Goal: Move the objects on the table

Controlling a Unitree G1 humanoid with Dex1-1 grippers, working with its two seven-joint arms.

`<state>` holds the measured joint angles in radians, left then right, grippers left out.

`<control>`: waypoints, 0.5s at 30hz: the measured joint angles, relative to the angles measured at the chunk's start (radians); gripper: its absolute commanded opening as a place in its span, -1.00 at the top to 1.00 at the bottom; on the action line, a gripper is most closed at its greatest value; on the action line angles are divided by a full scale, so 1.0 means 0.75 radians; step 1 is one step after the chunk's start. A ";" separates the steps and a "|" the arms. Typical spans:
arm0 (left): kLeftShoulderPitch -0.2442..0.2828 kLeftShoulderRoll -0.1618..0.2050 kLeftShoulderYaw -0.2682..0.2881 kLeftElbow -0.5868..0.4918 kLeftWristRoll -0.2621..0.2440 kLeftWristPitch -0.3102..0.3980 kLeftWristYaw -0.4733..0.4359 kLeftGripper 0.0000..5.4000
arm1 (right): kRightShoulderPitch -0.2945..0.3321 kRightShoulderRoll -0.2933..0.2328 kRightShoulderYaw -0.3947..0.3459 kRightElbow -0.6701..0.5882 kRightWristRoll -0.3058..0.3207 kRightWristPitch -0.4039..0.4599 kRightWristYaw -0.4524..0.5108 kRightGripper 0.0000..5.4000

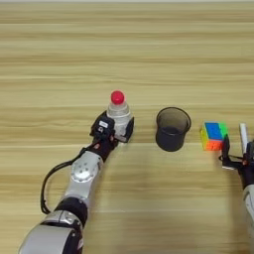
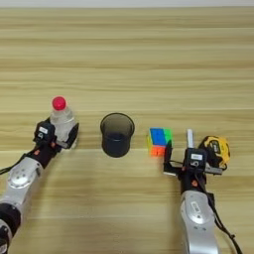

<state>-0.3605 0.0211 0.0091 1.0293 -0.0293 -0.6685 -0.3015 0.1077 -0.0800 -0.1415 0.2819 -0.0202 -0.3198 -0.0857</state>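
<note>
A small clear bottle (image 1: 119, 112) with a red cap stands upright at the left of the table (image 1: 129, 54). My left gripper (image 1: 116, 130) is closing on the bottle's lower body, one black finger on each side. A dark translucent cup (image 1: 172, 128) stands upright just right of the bottle. Further right lies the multicoloured puzzle cube (image 2: 158, 141). A white marker pen (image 2: 189, 138) lies beside the cube, pointing away from me. My right gripper (image 2: 192, 154) is open at the marker's near end, its left finger close to the cube's right side.
A yellow and black tape measure (image 2: 216, 150) lies just right of the marker, beside the right gripper's outer finger. The far half of the table is bare wood.
</note>
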 measured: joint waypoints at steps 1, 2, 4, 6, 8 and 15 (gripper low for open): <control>0.000 0.000 0.001 0.000 0.000 -0.002 0.001 -0.37 | 0.000 0.000 0.000 0.000 0.000 0.000 0.000 -1.00; 0.000 0.000 0.002 0.000 0.000 -0.003 0.002 -0.36 | 0.000 0.000 0.000 -0.001 0.000 0.000 0.000 -1.00; 0.001 0.000 0.003 -0.001 0.001 -0.004 0.003 -0.30 | 0.001 0.000 0.000 -0.001 0.000 0.000 0.000 -1.00; 0.004 0.000 0.003 -0.005 0.002 -0.004 0.005 -0.23 | 0.003 0.001 0.000 -0.002 0.000 0.000 0.000 -1.00; 0.026 0.001 0.003 -0.029 0.002 -0.008 0.007 -0.21 | 0.004 0.002 0.000 -0.002 0.000 0.001 -0.001 -1.00; 0.194 0.000 -0.006 -0.235 0.002 -0.005 0.020 -0.16 | 0.013 0.005 0.000 -0.005 0.000 0.001 -0.001 -1.00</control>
<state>-0.2150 0.0213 0.0048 0.8527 -0.0276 -0.6719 -0.2868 0.1172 -0.0764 -0.1412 0.2781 -0.0205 -0.3186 -0.0864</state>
